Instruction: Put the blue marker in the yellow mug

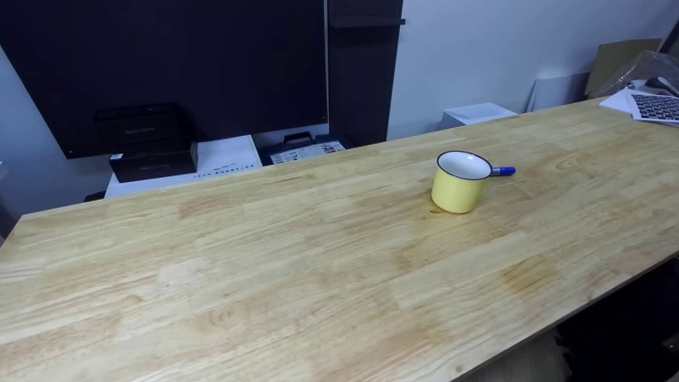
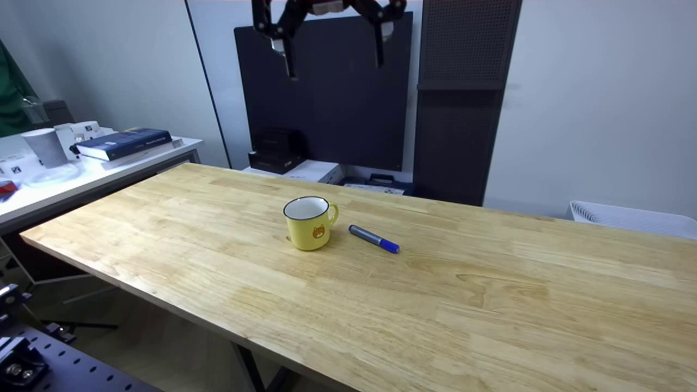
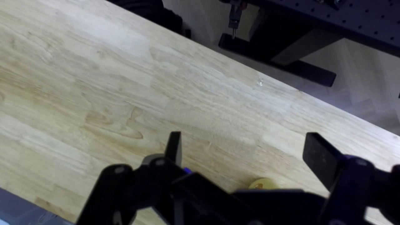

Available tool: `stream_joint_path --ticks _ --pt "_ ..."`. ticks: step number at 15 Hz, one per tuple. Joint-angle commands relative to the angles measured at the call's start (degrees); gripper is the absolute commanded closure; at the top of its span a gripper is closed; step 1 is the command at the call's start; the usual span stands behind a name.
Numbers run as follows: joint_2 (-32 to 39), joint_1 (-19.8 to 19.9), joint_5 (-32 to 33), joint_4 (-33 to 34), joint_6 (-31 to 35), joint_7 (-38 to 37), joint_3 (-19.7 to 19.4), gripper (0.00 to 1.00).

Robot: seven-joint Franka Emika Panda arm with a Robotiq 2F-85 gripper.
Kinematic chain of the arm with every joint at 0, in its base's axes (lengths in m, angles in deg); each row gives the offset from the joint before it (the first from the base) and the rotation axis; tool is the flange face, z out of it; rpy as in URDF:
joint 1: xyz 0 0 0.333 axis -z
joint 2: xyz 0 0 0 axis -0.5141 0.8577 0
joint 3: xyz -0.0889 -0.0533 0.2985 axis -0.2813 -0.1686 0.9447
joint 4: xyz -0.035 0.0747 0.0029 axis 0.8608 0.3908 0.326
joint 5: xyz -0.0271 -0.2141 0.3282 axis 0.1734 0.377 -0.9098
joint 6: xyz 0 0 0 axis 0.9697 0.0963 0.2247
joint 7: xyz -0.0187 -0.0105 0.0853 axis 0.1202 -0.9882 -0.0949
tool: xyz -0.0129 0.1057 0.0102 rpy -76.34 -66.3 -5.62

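The yellow mug stands upright on the wooden table in both exterior views [image 1: 457, 192] [image 2: 306, 233], with a pale inside and dark rim. The blue marker lies flat on the table beside the mug's handle, apart from it, in an exterior view [image 2: 373, 239]; in an exterior view [image 1: 504, 171] the mug hides part of it. My gripper [image 2: 335, 71] is open and empty, high above the table. In the wrist view the gripper [image 3: 243, 137] hides most of the mug [image 3: 264, 183] and all but a bit of the marker [image 3: 187, 170].
The wooden table [image 2: 468, 305] carries the mug and marker. Beyond its far edge are boxes [image 1: 154, 163] and a dark panel on the wall. A white side table [image 2: 22, 204] holds a book [image 2: 122, 142] and a cup [image 2: 46, 148]. Papers [image 1: 655, 109] lie at the table's far right.
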Motion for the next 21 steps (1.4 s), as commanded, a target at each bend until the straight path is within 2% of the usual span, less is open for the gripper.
stream_joint_path --ticks 1,7,9,13,15,16,17,18,19,20,21 --pt "1.55 1.09 -0.12 0.9 -0.37 0.67 0.4 0.0" --pt "2.96 1.07 -0.11 2.51 -1.39 0.82 0.59 0.0" --pt "2.18 1.36 4.74 -0.18 8.56 -4.11 1.33 0.0" --pt "11.9 3.42 9.46 1.73 28.54 -12.13 0.35 0.0" --pt "18.7 4.79 10.24 2.46 39.34 -18.64 -0.17 0.0" --pt "21.45 4.97 9.93 3.15 42.6 -21.95 -0.23 0.0" --pt "23.95 4.87 6.26 3.91 43.08 -23.08 0.06 0.0" --pt "25.93 5.35 -0.72 4.1 42.28 -18.79 1.79 0.0" --pt "27.79 6.08 -4.75 4.48 42.03 -16.8 3.21 0.0" --pt "29.16 6.46 -7.26 5.52 39.79 -16.1 3.84 0.0" --pt "29.28 5.26 -4.02 6.21 37.77 -20.63 0.84 0.0"
